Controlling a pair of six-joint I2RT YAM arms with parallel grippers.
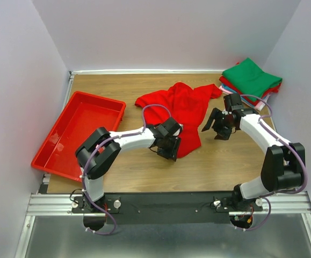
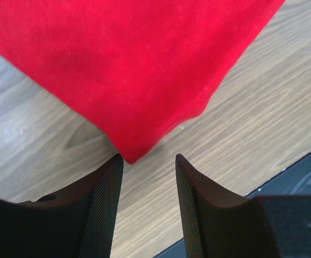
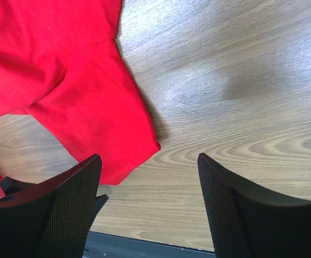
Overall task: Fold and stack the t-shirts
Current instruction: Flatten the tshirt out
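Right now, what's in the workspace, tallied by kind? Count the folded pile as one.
Loose red t-shirt: 1
Stack of folded t-shirts, green on top: 1
Red tray: 1
Grippers, left gripper and right gripper: 2
Total: 5
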